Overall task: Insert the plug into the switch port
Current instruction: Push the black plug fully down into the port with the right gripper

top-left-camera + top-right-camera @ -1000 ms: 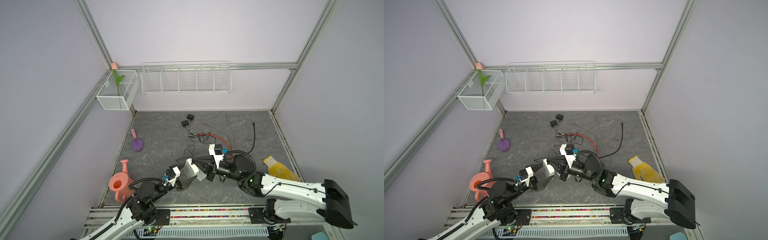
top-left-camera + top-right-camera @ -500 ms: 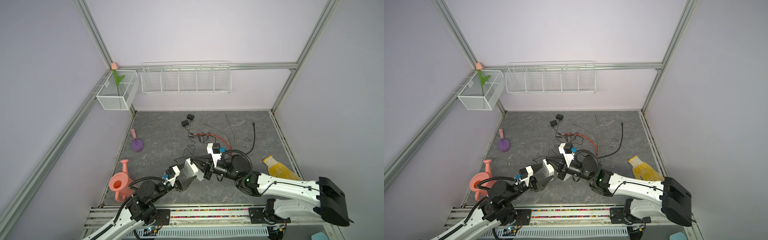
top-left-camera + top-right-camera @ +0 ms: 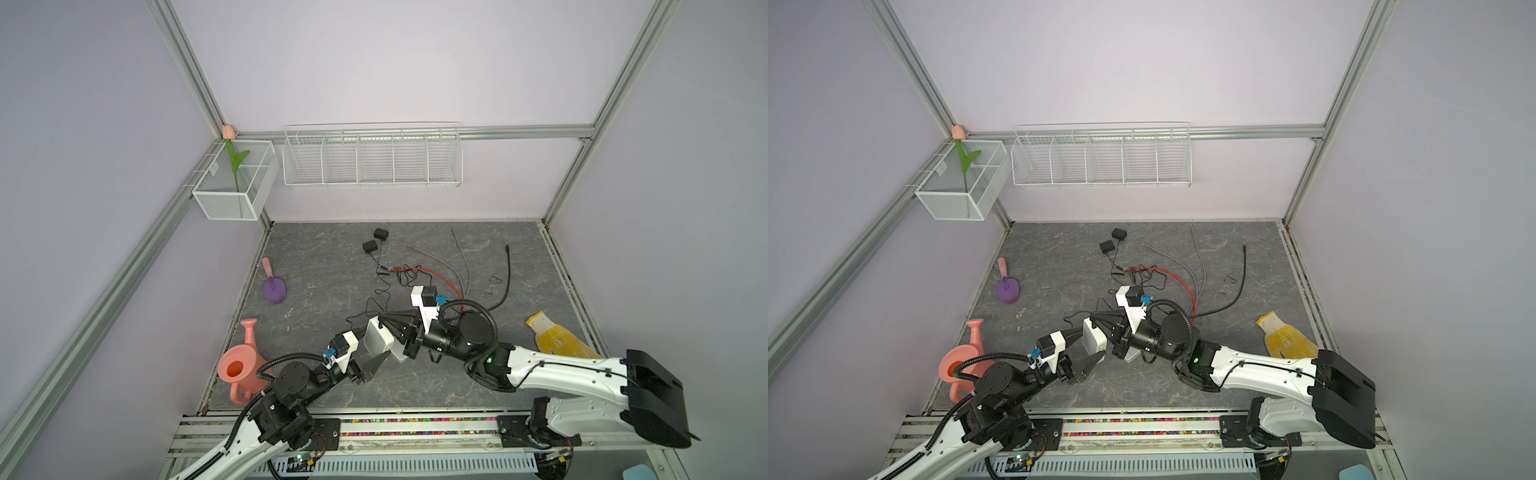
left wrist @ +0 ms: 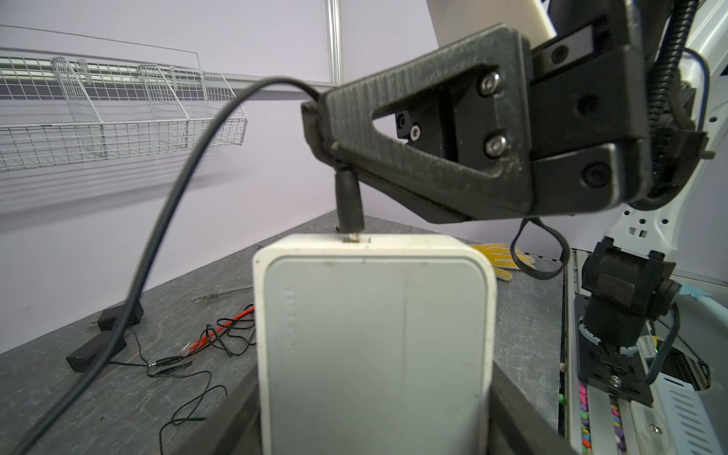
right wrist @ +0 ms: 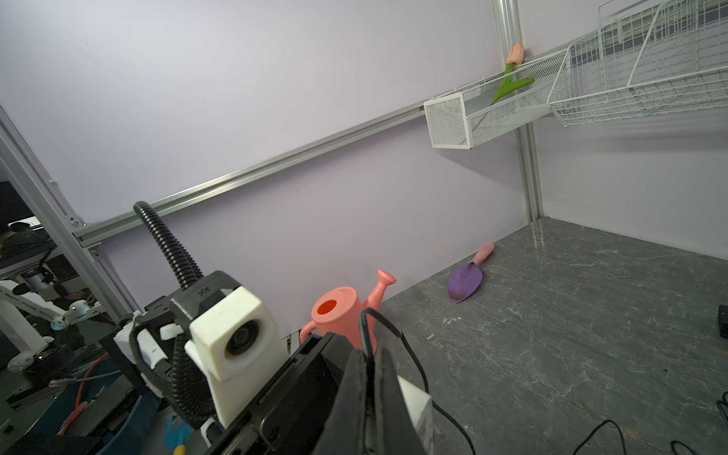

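My left gripper point(image 3: 1092, 341) is clamped around the white switch point(image 4: 374, 335). The right gripper point(image 4: 319, 134) is pinching the plug point(image 4: 348, 201), tip sitting right at the port point(image 4: 356, 238) on the switch's edge. Bit of metal showing, so I'd say it's not fully seated and needs a push.

You have no text, brand, number or sign that can be read in any view. The white switch point(image 4: 374, 335) carries a faint row of raised marks on its face, too blurred to read. Beyond the switch, a small white label point(image 4: 646, 342) on the black arm mount point(image 4: 626, 299) is too small to read.
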Robot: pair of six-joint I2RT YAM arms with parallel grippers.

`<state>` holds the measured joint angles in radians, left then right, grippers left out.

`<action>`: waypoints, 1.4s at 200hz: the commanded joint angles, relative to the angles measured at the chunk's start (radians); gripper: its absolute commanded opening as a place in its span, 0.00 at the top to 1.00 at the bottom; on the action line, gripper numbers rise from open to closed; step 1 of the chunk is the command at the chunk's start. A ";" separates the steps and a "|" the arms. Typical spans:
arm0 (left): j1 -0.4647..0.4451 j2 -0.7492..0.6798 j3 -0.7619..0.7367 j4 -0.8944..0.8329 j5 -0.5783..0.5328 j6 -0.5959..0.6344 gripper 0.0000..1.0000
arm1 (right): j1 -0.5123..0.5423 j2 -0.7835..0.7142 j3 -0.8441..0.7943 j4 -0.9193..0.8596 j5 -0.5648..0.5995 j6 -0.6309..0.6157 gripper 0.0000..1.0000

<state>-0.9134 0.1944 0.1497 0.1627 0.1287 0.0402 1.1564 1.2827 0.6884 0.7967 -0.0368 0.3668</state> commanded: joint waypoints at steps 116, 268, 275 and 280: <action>-0.003 -0.053 0.160 0.307 -0.021 -0.013 1.00 | 0.046 0.091 -0.122 -0.237 0.050 0.036 0.94; -0.004 -0.058 0.177 0.374 -0.020 -0.001 1.00 | 0.070 0.131 -0.153 -0.288 0.143 0.092 0.93; -0.004 -0.057 0.181 0.375 -0.019 0.000 1.00 | 0.070 0.134 -0.152 -0.290 0.143 0.092 0.94; -0.004 -0.056 0.183 0.374 -0.018 0.001 1.00 | 0.070 0.137 -0.152 -0.292 0.143 0.094 0.94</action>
<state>-0.9146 0.1886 0.1608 0.0925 0.1017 0.0193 1.2015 1.3247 0.6205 0.9062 0.1238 0.4397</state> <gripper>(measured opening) 0.695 0.068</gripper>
